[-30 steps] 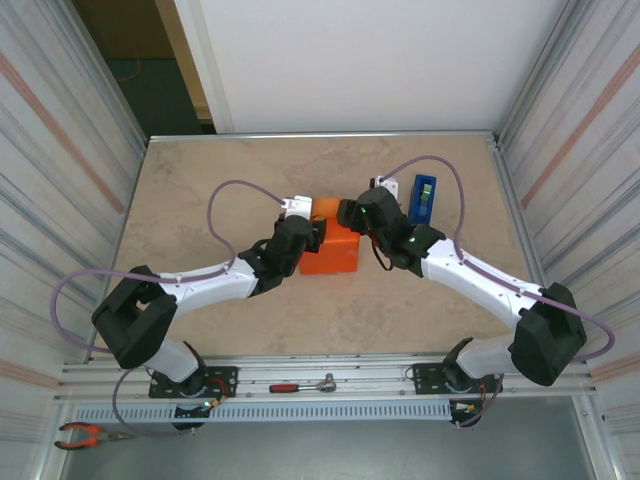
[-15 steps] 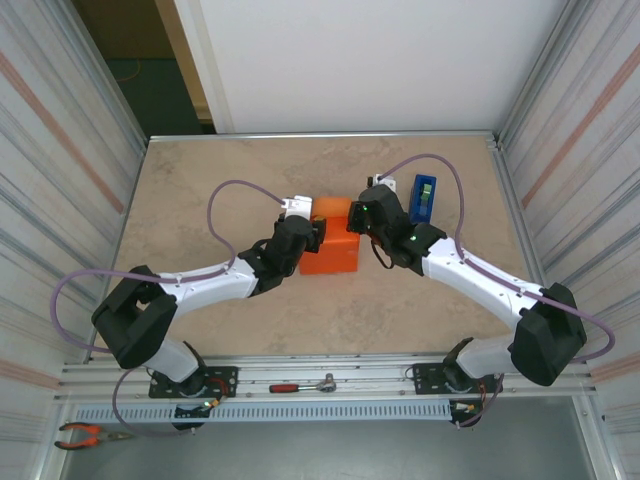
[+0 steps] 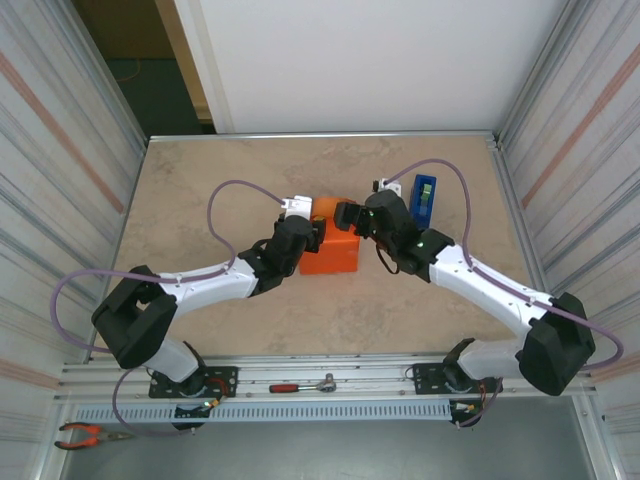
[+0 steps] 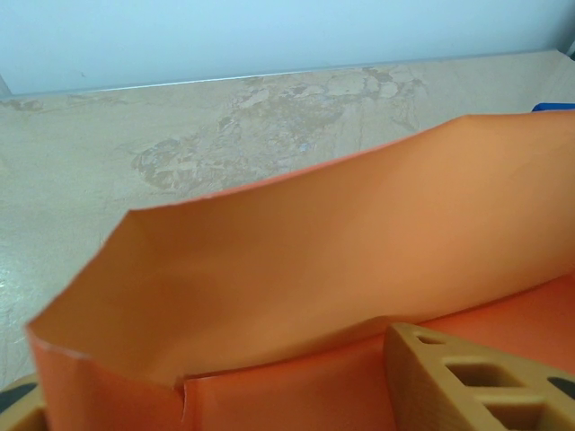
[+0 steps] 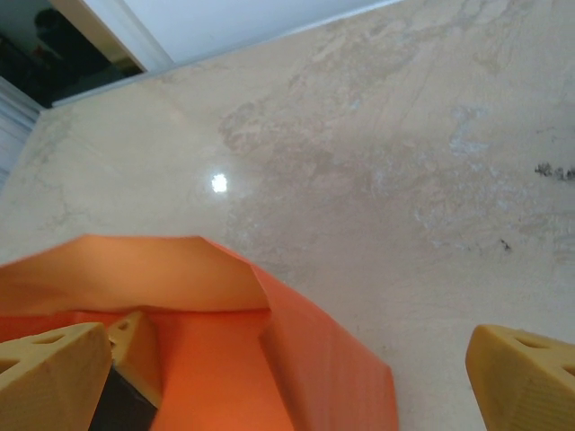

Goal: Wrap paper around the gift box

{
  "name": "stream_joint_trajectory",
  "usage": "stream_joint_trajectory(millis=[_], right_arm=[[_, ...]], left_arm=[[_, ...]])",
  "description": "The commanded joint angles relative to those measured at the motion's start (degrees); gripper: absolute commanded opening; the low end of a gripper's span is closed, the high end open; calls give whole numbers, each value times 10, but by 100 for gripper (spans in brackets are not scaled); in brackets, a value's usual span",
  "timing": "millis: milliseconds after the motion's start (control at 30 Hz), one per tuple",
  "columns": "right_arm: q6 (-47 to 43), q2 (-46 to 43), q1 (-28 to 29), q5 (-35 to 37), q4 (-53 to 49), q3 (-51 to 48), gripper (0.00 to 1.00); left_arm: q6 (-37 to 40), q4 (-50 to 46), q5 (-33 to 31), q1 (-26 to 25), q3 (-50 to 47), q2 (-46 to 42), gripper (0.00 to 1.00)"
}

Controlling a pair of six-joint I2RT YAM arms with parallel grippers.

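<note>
The orange paper (image 3: 333, 254) is folded round a block-shaped package at the table's middle; the gift box is hidden under it. My left gripper (image 3: 308, 236) rests on the package's left top. In the left wrist view its fingers (image 4: 467, 377) straddle the paper's upright left side, with a paper flap (image 4: 341, 242) upright just beyond them. My right gripper (image 3: 348, 215) hovers at the package's far right corner, open wide. Its fingertips (image 5: 49, 373) straddle the paper's folded corner (image 5: 314, 359) without touching it.
A blue tape dispenser (image 3: 424, 198) stands just right of the right gripper. A red-handled wrench (image 3: 300, 386) and pliers (image 3: 85, 435) lie on the rail near the arm bases. Metal walls close in the marble-patterned table (image 3: 200, 190) left and right.
My right gripper drew slightly to the right, then came back left over the package's far corner with its jaws wide. The left arm and the package have stayed put.
</note>
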Motion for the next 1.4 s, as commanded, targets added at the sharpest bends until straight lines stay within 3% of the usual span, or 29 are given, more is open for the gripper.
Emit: stream_joint_trajectory(millis=[0, 500, 867, 1033, 1367], right_arm=[[10, 9, 6, 5, 7, -16, 99], [80, 89, 20, 67, 17, -61, 97], [107, 92, 37, 87, 6, -76, 93], [123, 97, 50, 104, 3, -82, 93], [131, 105, 55, 110, 3, -88, 92]], left_arm=[[1, -34, -14, -5, -5, -3, 57], [1, -82, -13, -9, 26, -15, 58], [-46, -177, 83, 33, 72, -108, 81], [-88, -167, 133, 67, 25, -163, 82], [-63, -86, 141, 55, -38, -168, 77]])
